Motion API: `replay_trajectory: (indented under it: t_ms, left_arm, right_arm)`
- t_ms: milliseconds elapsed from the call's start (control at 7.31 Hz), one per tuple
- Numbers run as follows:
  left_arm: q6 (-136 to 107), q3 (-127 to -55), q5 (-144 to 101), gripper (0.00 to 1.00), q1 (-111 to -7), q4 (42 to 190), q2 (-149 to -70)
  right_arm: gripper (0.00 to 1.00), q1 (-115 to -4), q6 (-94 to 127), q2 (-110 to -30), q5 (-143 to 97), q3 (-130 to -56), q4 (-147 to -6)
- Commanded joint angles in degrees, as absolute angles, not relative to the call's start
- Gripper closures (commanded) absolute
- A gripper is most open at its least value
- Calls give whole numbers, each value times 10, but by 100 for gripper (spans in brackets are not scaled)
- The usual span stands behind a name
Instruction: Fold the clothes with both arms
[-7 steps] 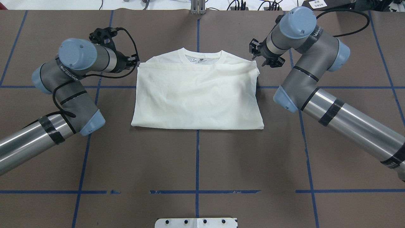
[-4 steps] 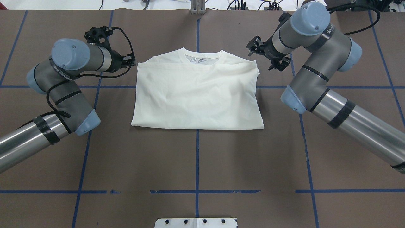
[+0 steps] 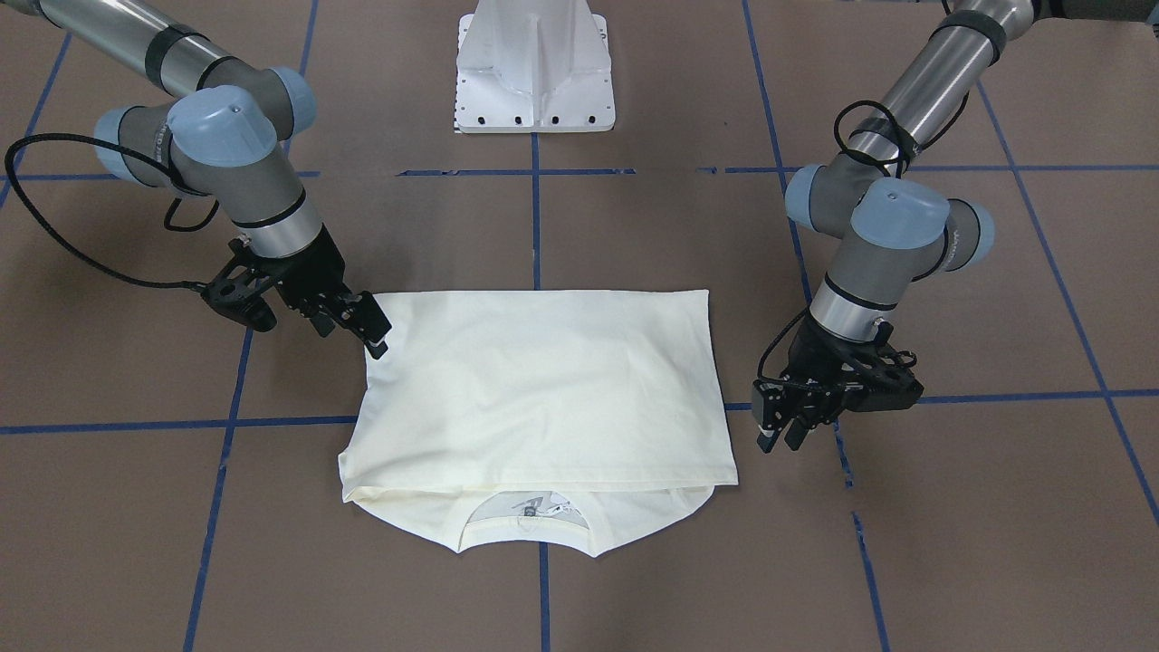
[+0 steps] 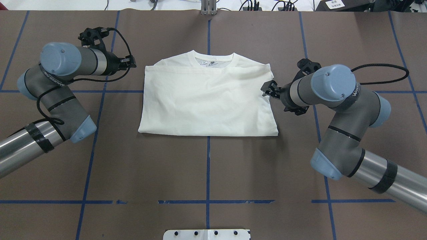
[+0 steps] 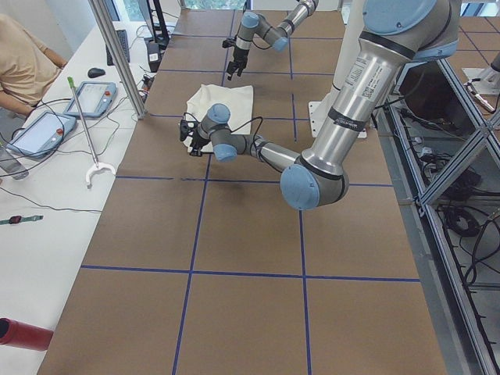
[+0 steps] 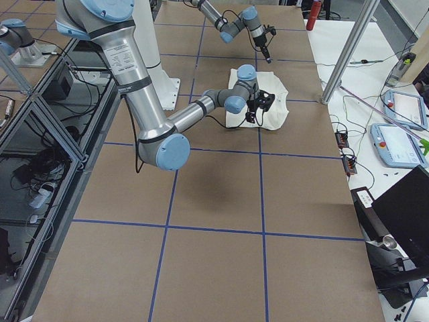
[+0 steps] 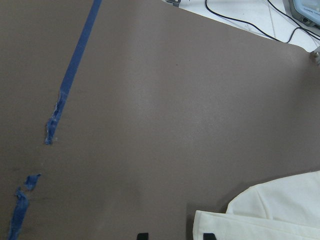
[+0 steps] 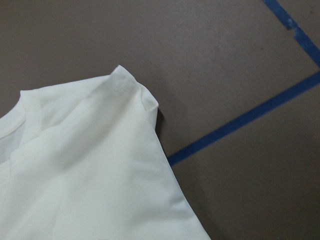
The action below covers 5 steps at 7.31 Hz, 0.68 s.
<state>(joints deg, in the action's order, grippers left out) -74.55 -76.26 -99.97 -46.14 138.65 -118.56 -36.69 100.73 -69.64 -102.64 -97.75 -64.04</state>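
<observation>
The cream shirt (image 4: pixel 206 100) lies folded into a flat rectangle in the middle of the brown table, plain side up, with its collar on the far side (image 3: pixel 534 380). No print shows but the small label inside the collar. My left gripper (image 4: pixel 132 63) is open and empty, a short way left of the shirt's far left corner. Its fingertips (image 7: pixel 142 235) show apart in the left wrist view, one over bare table and one over the shirt corner (image 7: pixel 270 210). My right gripper (image 4: pixel 268 89) is open and empty at the shirt's right edge, about halfway along it (image 3: pixel 367 326). The right wrist view shows only the shirt's shoulder corner (image 8: pixel 85 170).
Blue tape lines (image 4: pixel 207 166) cross the table. The white pedestal base (image 3: pixel 534 72) stands at the near edge. An operators' side table with tablets (image 5: pixel 47 125) and a metal post (image 5: pixel 117 55) runs along the far edge.
My right arm swung from beside the shirt's far right corner back to the middle of its right edge. My left gripper drew a little further left, away from the shirt.
</observation>
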Motion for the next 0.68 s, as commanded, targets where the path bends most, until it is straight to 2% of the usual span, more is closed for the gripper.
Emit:
replay_trajectory:
  t_ms: [0,137,547]
  left_arm:
    - [-744,-763,-998,53,-463,1387,-1185]
    - [-744,-764,-998,53,-464,1386,-1186]
    - [-744,-764,-999,53,-473,1388,-1187]
  right_arm:
    - [0,-339,1044,-716,-1026,-986,-641]
    - [1,-334,1044,-734,-1045,-999,-641]
    - [12,-323,1054,-742,-1056,-999,-642]
